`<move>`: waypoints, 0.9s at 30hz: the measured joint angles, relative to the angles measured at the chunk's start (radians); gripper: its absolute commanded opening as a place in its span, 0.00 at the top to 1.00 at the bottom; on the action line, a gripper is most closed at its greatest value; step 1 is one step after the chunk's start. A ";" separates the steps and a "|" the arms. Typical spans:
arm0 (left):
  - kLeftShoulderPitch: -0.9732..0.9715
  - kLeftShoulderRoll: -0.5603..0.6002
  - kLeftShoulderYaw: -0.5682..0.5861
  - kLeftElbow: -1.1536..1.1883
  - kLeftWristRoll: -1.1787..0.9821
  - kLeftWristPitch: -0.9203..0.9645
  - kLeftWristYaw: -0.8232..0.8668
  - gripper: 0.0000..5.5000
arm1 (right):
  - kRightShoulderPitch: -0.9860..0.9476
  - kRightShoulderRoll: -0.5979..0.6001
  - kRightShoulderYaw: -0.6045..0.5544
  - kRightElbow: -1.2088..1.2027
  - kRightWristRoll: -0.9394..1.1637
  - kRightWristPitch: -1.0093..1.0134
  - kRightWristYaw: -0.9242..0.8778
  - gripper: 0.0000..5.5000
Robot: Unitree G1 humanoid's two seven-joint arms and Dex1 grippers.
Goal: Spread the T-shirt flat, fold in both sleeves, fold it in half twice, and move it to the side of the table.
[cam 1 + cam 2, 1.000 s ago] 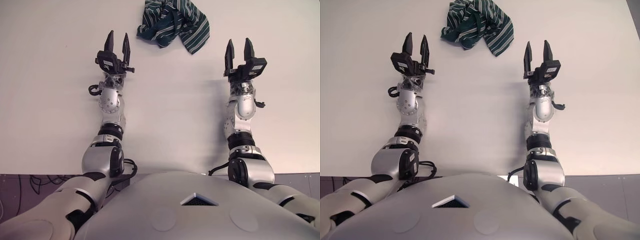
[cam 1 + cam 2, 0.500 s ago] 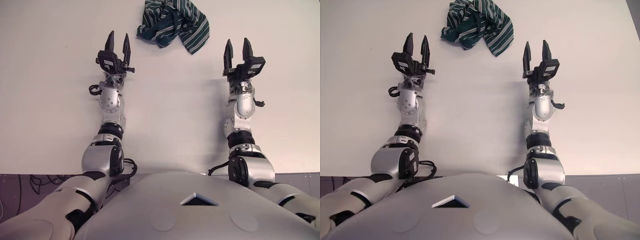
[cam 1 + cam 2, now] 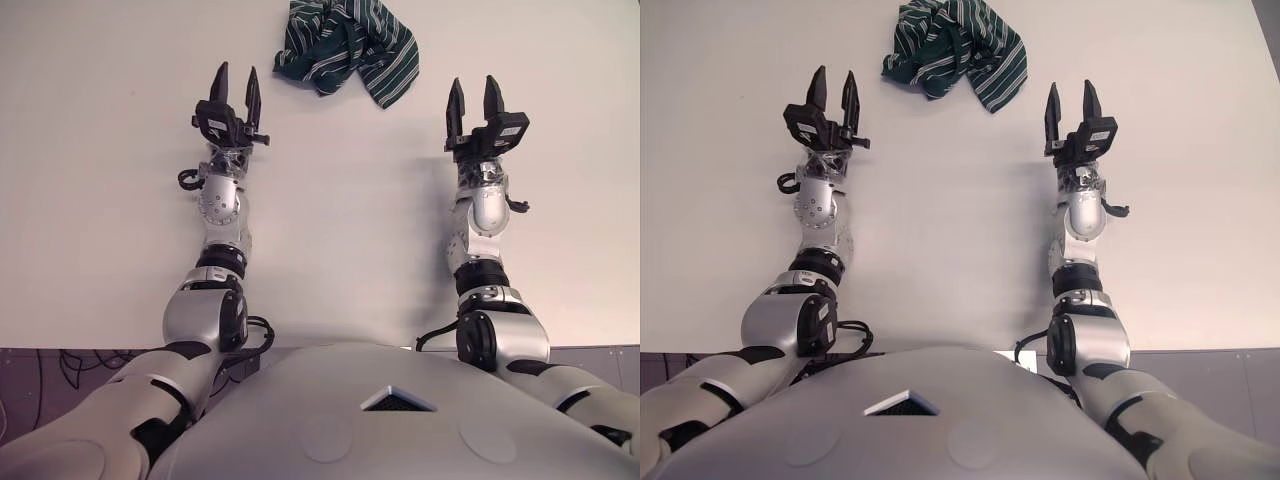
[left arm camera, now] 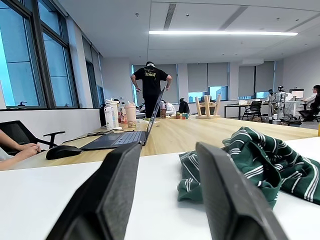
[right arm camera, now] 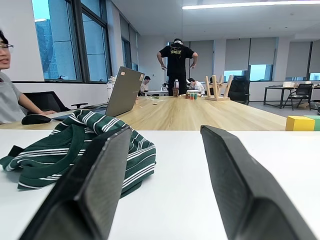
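A dark green T-shirt [image 3: 346, 48] with white stripes lies crumpled in a heap at the far middle of the white table [image 3: 330, 250]. My left gripper [image 3: 234, 83] rests over the table to the near left of the heap, open and holding nothing. My right gripper [image 3: 474, 95] stands to the near right of the heap, also open and holding nothing. The left wrist view has the T-shirt [image 4: 250, 162] beyond the black fingers [image 4: 107, 200]. From the right wrist, the T-shirt [image 5: 65, 147] lies past one finger.
The white table stretches wide on both sides of the arms and between them. Its near edge [image 3: 100, 346] runs just in front of my torso. Beyond the table's far side stands a wooden desk with a laptop [image 4: 130, 131].
My right gripper has edged slightly to the left and forward. The left arm and the T-shirt have not moved.
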 measured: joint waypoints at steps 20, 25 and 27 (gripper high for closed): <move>-0.009 0.000 0.000 0.013 0.000 0.004 0.002 0.64 | -0.012 -0.014 0.015 0.015 -0.064 -0.002 -0.042 0.54; -0.034 -0.001 -0.001 0.040 0.010 0.018 0.023 0.64 | -0.280 -0.134 0.135 0.098 -0.381 0.180 -0.246 0.54; -0.048 -0.002 -0.002 0.063 0.016 0.018 0.032 0.64 | -0.469 -0.155 0.186 0.229 -0.437 0.303 -0.258 0.54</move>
